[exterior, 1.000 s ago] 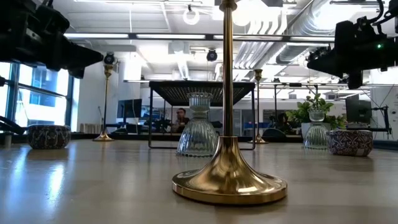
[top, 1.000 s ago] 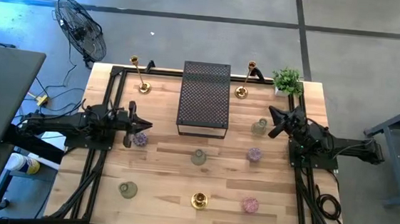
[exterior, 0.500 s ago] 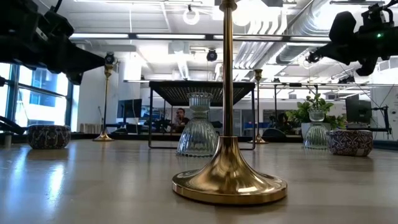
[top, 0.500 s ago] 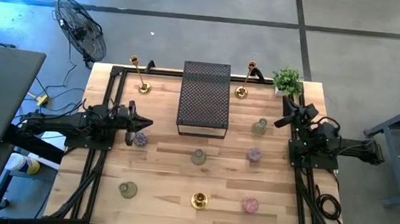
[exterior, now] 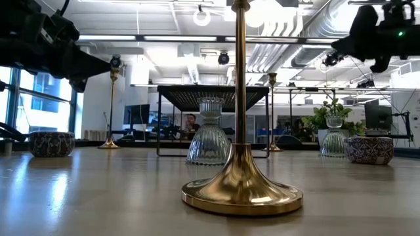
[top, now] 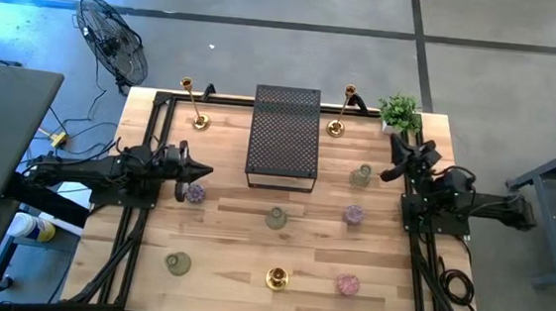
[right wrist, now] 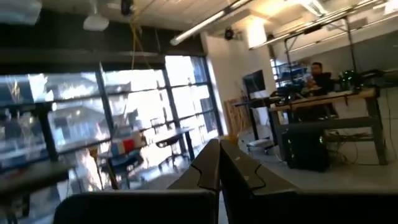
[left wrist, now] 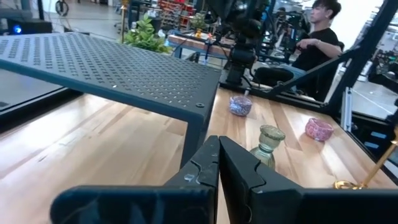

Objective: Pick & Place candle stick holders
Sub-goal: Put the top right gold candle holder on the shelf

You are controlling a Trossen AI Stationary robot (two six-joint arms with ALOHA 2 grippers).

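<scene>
Open-plan lab: exposed ceiling ducts [exterior: 295, 26]; workbenches [right wrist: 323, 99]; concrete floor [top: 366, 53]

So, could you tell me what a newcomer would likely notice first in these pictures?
Probably the tall gold candlestick, standing at the table's front edge and filling the middle of the low view. Next, the black mesh stand at the back centre of the table, flanked by two more gold candlesticks. Both arms are at the sides, the left claw and right claw shut and empty.

Closed left tool [left wrist: 218, 163] faces mesh stand [left wrist: 112, 65], green cup [left wrist: 268, 140].
</scene>
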